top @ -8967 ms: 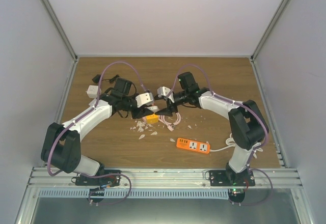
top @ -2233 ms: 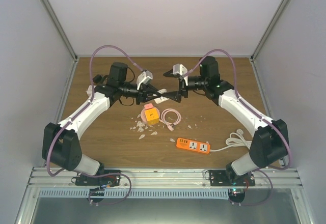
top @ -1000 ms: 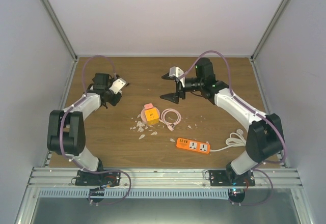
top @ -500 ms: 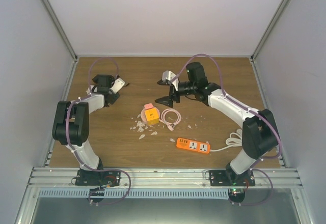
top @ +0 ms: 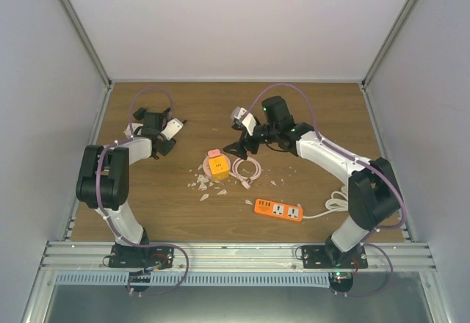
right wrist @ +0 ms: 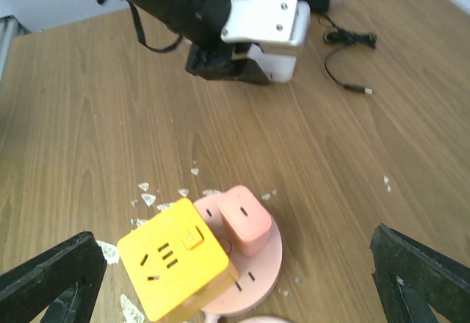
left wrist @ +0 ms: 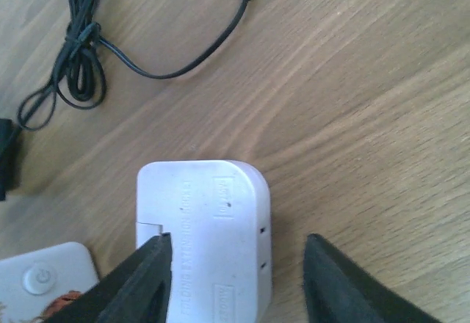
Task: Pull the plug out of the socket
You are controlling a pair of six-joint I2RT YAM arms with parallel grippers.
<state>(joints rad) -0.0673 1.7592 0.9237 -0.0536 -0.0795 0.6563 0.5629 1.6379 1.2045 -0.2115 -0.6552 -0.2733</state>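
A pink plug [right wrist: 246, 220] stands in a round pink socket [right wrist: 261, 271], beside a yellow cube socket [right wrist: 176, 268] that sits on the same base. In the top view the plug [top: 214, 153] and the cube [top: 218, 167] lie mid-table. My right gripper [right wrist: 229, 246] is wide open just above them, its fingertips [right wrist: 59, 271] at the frame's bottom corners; from above it [top: 236, 147] hangs just right of the plug. My left gripper [left wrist: 235, 253] is open at the far left [top: 164, 145], straddling a white folding socket block [left wrist: 202, 235] on the table.
An orange power strip [top: 279, 209] with a white cord lies front right. A coiled pink cable [top: 248, 169] and white chips [top: 202, 185] lie by the cube. A black cable [left wrist: 81, 66] and a white device with a power button [left wrist: 48, 279] lie near the left gripper.
The right gripper has risen a little and is still near the pink plug. The left arm has folded to the far left and come down.
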